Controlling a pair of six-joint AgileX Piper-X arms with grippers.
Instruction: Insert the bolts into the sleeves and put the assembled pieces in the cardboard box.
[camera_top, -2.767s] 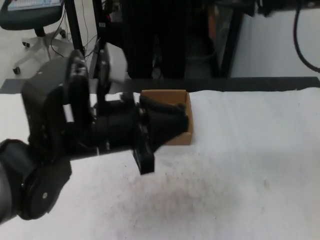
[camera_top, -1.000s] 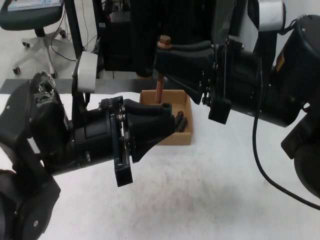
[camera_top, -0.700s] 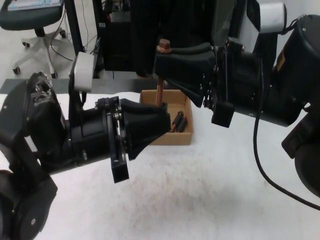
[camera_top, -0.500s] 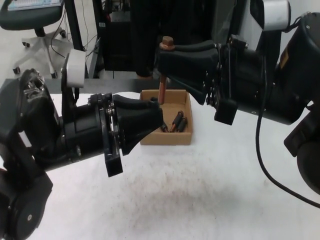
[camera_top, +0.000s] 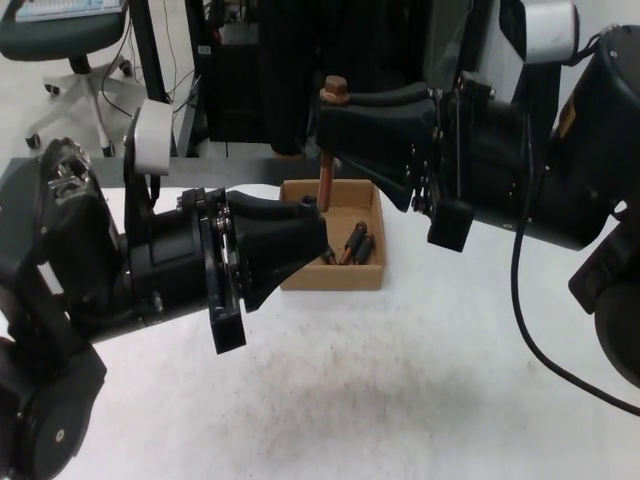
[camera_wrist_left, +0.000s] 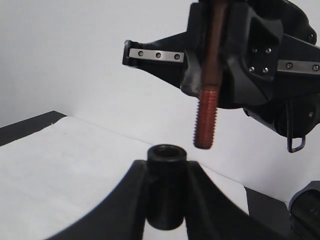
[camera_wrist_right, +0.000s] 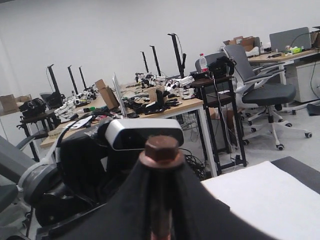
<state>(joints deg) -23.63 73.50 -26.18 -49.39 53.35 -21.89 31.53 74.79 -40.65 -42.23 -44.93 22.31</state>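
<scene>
Right gripper (camera_top: 330, 122) tight around an upright bolt (camera_wrist_left: 206, 115), tip just above the sleeve (camera_wrist_left: 166, 192) pinched by the left gripper (camera_top: 316, 226).

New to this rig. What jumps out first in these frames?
A copper-coloured bolt, pinched upright in the right gripper, hangs just above the open mouth of a black sleeve held by the left gripper, not yet inserted. Beyond them on the bench sits the cardboard box with dark pieces inside.

office chairs (camera_top: 60, 38) on floor | white bench cover (camera_top: 450, 380) | 1 bottle (camera_wrist_right: 203, 63) | cluttered desk (camera_wrist_right: 185, 104)
</scene>
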